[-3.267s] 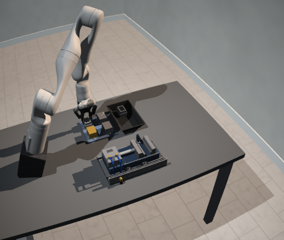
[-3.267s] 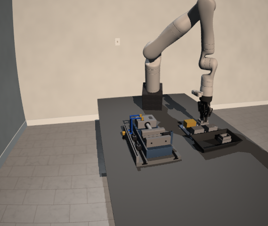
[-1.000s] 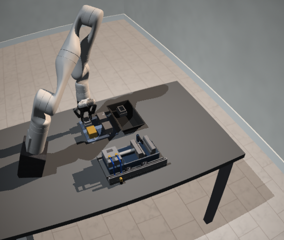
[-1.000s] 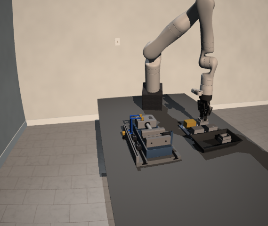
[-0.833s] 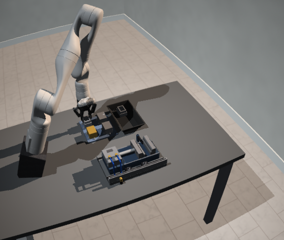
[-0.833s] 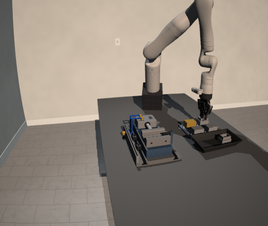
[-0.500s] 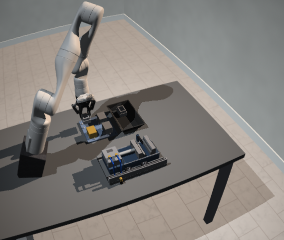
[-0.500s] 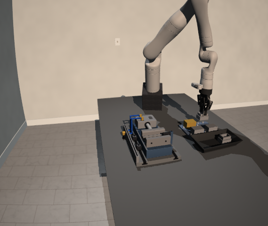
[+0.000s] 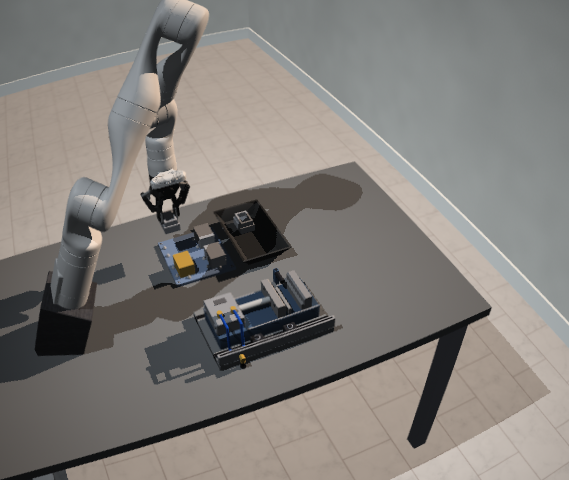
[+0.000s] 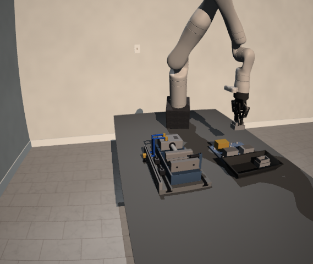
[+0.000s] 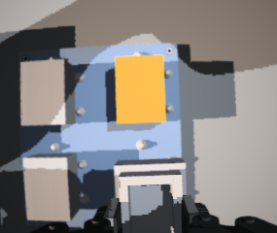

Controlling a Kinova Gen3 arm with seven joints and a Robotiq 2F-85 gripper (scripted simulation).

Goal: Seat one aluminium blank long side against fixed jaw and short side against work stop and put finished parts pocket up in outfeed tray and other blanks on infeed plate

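My gripper (image 9: 167,212) is shut on a grey finished part (image 9: 170,223) with a pocket on top and holds it in the air above the far edge of the blue infeed plate (image 9: 191,255). The wrist view shows the part (image 11: 150,189) between my fingers, over the plate (image 11: 114,131). On the plate lie a brass blank (image 11: 140,88) and two aluminium blanks (image 11: 42,91) (image 11: 48,186). The black outfeed tray holds another finished part (image 9: 243,221). The vise (image 9: 269,310) stands open with nothing in its gap.
Small pins (image 11: 141,144) stand up from the infeed plate between the blanks. The tray stands close beside the plate. The arm's base block (image 9: 64,322) stands at the table's left. Blue hoses (image 9: 232,328) run up the vise's near end block.
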